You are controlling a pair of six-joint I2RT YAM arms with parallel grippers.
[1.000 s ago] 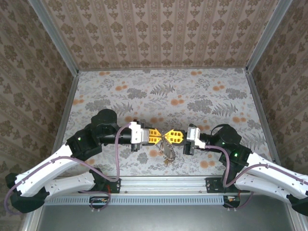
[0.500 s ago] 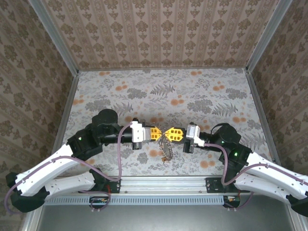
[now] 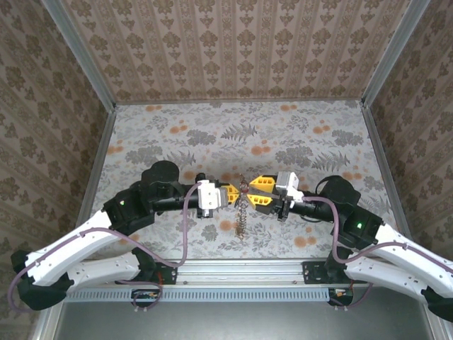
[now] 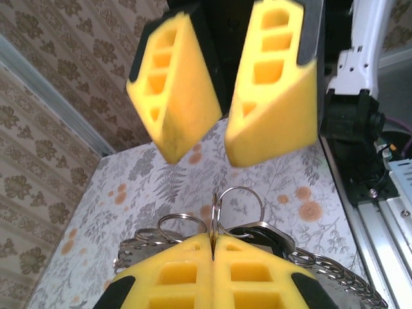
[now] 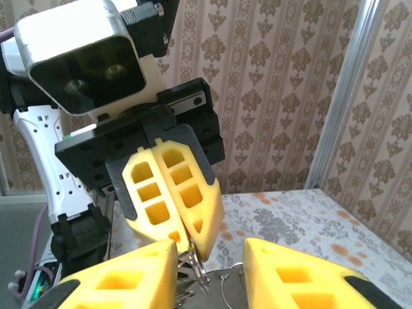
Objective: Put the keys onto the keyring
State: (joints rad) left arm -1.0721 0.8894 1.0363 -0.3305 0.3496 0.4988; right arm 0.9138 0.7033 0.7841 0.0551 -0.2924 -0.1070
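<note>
No text, label, brand, number or sign can be read anywhere in these views
</note>
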